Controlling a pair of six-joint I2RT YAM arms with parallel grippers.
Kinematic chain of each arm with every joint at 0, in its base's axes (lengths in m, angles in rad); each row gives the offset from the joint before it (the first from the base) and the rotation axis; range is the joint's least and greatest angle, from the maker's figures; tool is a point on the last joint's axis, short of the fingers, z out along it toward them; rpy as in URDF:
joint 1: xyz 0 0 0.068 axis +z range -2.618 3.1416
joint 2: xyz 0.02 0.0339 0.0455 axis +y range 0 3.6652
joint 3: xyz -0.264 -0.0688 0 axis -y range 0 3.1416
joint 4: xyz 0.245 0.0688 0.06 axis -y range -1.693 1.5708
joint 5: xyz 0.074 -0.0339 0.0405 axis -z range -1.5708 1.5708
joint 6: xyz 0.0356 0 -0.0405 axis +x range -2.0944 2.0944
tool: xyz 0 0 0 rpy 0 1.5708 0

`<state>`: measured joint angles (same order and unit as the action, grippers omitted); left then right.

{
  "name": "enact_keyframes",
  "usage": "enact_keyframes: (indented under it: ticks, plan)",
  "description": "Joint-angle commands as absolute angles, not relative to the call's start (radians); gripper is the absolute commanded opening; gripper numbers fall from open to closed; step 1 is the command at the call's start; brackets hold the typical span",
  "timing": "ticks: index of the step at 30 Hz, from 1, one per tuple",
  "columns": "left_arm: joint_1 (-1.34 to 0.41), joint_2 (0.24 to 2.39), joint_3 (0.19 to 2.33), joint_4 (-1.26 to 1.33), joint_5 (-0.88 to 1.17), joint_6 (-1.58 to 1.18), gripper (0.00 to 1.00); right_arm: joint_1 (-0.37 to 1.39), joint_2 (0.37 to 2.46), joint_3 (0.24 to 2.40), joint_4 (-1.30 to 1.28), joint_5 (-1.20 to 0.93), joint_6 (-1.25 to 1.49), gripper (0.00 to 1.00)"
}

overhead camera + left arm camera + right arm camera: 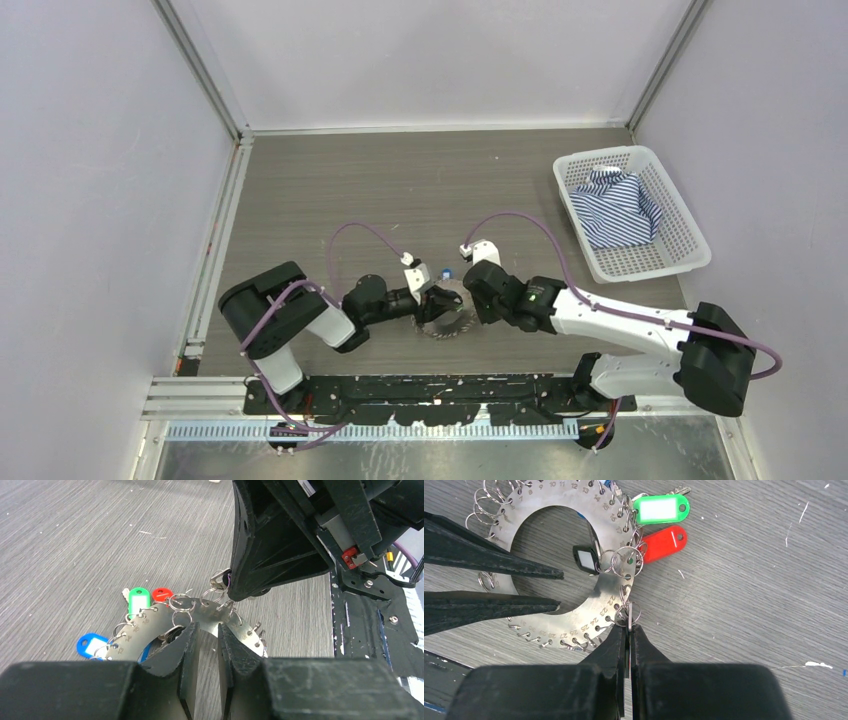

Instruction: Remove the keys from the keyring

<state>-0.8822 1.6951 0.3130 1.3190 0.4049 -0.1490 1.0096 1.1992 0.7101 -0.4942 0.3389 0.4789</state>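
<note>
Two claws: left gripper [207, 630] slightly open above flat silvery numbered keyring plate [601, 605]; right gripper [629, 628] pinches small silver split ring [629, 617].
Handling: likely stiff, slick metal; best taken at rim.

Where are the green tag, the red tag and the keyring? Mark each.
green tag [660, 509]: right wrist view, on its white label.
red tag [666, 542]: right wrist view, middle of its body.
keyring [591, 605]: right wrist view, bare plate by the numbers.
</note>
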Motion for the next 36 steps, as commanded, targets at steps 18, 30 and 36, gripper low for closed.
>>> enact_keyframes:
  ticks: [18,30,36]
  plan:
    - [-0.816,1.674,0.449,1.223,0.559,-0.026,0.24,1.007,1.078,0.738,-0.387,0.337,0.323,0.01]
    - [-0.806,1.711,0.506,1.218,0.688,-0.056,0.27,1.008,1.077,0.739,-0.381,0.332,0.319,0.01]
    - [-0.805,1.736,0.519,1.207,0.711,-0.055,0.28,1.008,1.069,0.735,-0.377,0.331,0.319,0.01]
